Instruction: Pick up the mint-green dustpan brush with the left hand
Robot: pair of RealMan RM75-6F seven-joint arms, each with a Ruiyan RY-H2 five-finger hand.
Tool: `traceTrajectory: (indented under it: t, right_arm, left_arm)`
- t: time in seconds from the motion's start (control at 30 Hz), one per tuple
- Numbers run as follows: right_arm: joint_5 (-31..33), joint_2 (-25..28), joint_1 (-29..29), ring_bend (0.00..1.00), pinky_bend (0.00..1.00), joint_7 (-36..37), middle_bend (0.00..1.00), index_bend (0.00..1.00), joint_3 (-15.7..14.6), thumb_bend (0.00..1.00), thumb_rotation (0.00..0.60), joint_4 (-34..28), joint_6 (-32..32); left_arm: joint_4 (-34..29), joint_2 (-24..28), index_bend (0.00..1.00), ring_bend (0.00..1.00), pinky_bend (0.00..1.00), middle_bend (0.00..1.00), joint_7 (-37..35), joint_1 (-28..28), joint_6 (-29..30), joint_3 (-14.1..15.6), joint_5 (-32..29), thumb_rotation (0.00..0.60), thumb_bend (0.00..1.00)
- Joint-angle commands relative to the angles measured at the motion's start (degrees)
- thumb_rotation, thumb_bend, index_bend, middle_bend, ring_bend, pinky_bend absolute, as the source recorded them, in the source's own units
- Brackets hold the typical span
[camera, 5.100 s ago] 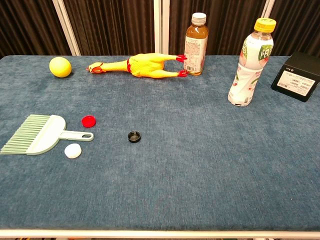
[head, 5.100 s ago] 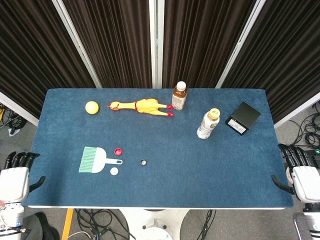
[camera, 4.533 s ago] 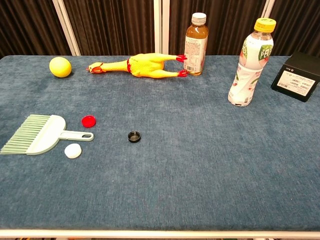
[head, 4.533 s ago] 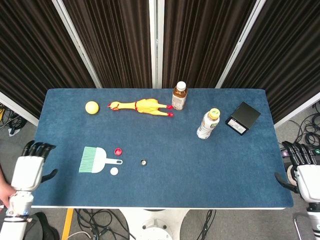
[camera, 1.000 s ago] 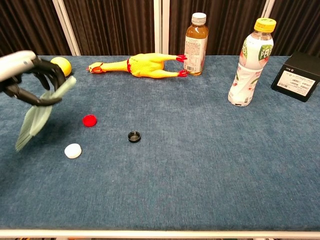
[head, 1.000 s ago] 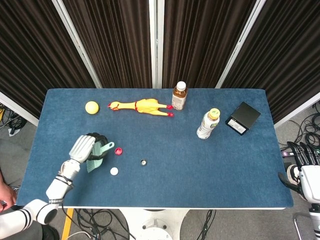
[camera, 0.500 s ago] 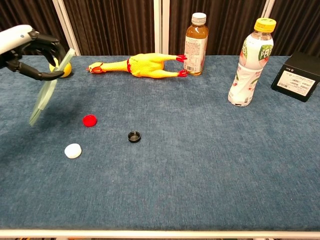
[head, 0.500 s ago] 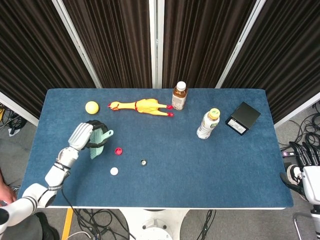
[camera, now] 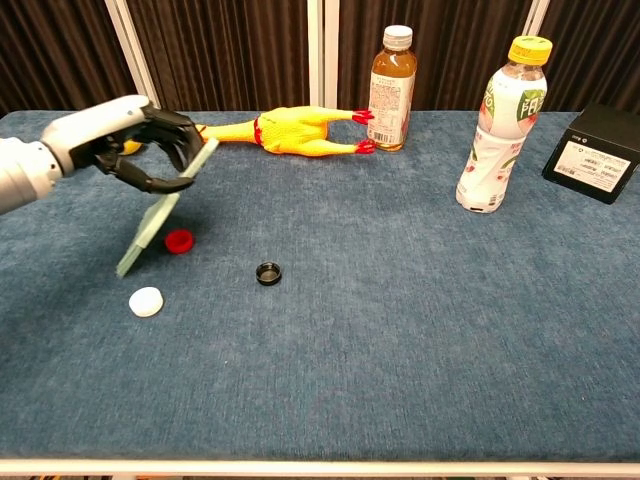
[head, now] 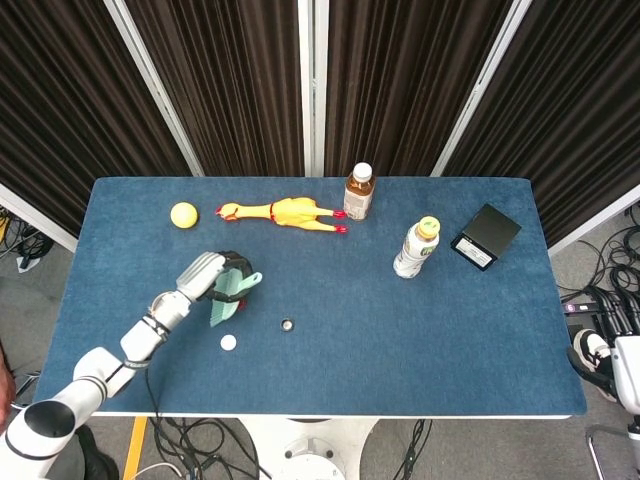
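My left hand (head: 207, 273) grips the mint-green dustpan brush (head: 228, 296) by its handle and holds it with its bristle tips on the blue table (head: 420, 330). In the chest view the left hand (camera: 135, 138) is at the upper left and the brush (camera: 153, 226) hangs from it edge-on, bristles slanting down to the left, just beside the red cap (camera: 179, 241). My right hand (head: 618, 352) shows only partly at the right edge of the head view, off the table, fingers spread and holding nothing.
A white cap (camera: 146, 301) and a black cap (camera: 268, 272) lie near the brush. Along the back are a yellow ball (head: 183, 214), a rubber chicken (camera: 290, 130), a tea bottle (camera: 392, 85), a yellow-capped bottle (camera: 505, 125) and a black box (camera: 600, 155).
The left hand, which earlier reached in and picked the brush off the table, has carried it to the right over the red cap. The right hand has slid further out of view.
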Motion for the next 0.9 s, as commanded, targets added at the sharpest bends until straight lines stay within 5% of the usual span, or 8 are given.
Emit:
traceTrajectory:
  t: [0.03, 0.9]
  right_arm:
    - [0.2, 0.1, -0.3, 0.0, 0.0, -0.1, 0.12, 0.0, 0.0, 0.17, 0.6, -0.1, 0.2]
    - [0.4, 0.1, -1.4, 0.0, 0.0, 1.7, 0.12, 0.0, 0.2, 0.17, 0.6, 1.3, 1.1]
  left_arm:
    - [-1.0, -0.1, 0.53, 0.38, 0.38, 0.54, -2.7, -1.7, 0.4, 1.5, 1.6, 0.6, 0.41]
    - [-11.2, -0.6, 0.53, 0.38, 0.37, 0.54, -4.9, -9.1, 1.0, 3.8, 4.1, 0.6, 0.41]
